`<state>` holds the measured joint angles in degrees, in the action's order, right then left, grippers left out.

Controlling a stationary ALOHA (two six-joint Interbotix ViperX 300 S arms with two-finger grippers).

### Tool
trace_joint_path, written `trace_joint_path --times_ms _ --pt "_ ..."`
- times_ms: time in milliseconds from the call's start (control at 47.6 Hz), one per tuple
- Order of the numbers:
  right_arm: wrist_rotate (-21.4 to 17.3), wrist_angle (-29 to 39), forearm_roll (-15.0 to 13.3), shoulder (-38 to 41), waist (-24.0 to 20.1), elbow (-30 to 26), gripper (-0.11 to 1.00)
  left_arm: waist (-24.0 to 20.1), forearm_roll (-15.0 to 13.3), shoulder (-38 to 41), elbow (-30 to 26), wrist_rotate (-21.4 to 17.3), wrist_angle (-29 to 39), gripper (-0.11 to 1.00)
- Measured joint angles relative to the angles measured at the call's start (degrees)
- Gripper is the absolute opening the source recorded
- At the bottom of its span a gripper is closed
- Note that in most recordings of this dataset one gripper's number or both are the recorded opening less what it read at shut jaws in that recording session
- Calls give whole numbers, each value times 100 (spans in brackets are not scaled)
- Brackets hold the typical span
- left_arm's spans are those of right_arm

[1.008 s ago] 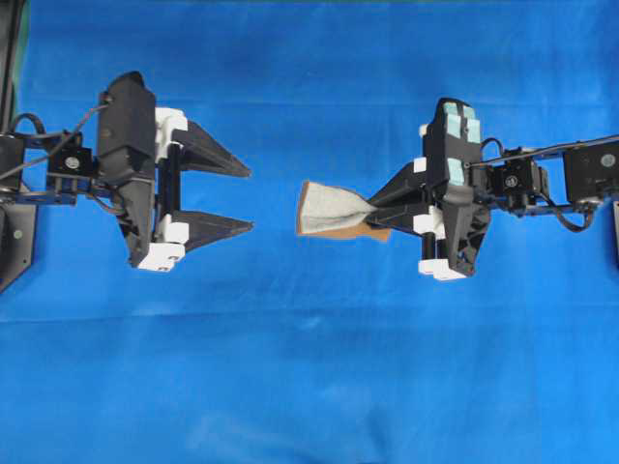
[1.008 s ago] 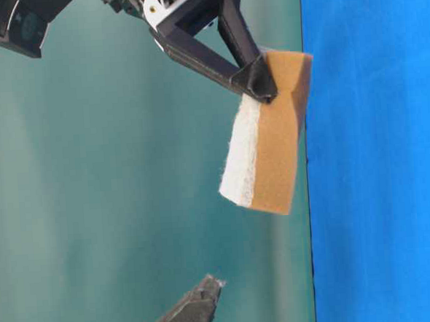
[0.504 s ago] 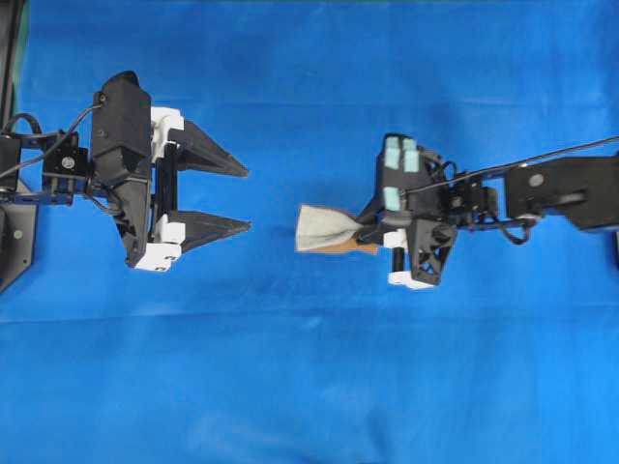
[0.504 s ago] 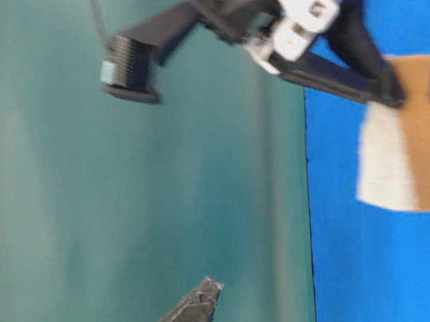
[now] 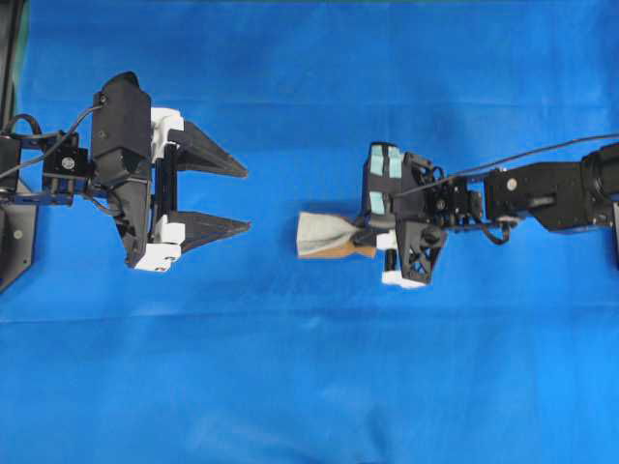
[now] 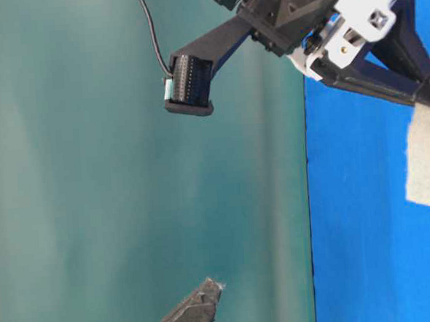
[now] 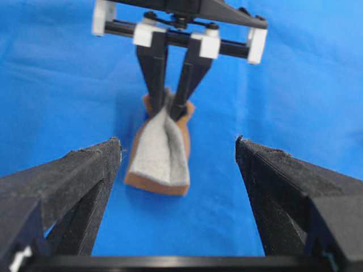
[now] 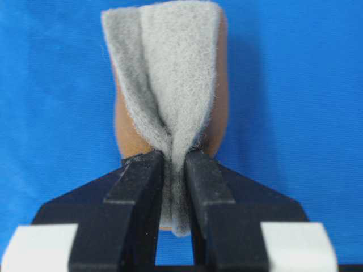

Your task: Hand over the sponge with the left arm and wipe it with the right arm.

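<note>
Overhead, the left gripper sits at the left of the blue cloth with its two pointed fingers spread wide and nothing between them. Well to its right lies the sponge, its free end pointing toward that empty gripper. At the sponge's far end the right gripper has its fingers pinched tight on it, squeezing the grey-white layer into a fold with the orange-brown layer bulging out beneath.

From the right wrist camera the crease is plain: the sponge collapses to a thin ridge where the fingertips bite and fans out full-width beyond them. It looks soft, light and springy, so it should give under pressure rather than slip, and is unlikely to be damaged.

Judging by the table-level view, the sponge appears low over the cloth or on it; contact cannot be told. A hold near one short end, as here, leaves the broad face free for wiping.
</note>
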<state>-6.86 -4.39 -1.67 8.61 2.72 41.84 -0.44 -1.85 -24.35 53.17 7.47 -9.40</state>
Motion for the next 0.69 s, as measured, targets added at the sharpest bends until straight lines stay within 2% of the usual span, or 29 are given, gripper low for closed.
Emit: trace_joint_path --times_ms 126,399,546,693 --pt "0 0 -220 -9 255 0 19 0 0 0 0 0 0 77" --pt "0 -9 -703 -9 1134 -9 19 -9 0 9 0 0 0 77" --pt "0 -26 -809 -9 1336 -9 19 0 0 0 0 9 0 77" --pt "-44 -26 -826 -9 1354 -9 19 -9 0 0 0 -9 -9 77"
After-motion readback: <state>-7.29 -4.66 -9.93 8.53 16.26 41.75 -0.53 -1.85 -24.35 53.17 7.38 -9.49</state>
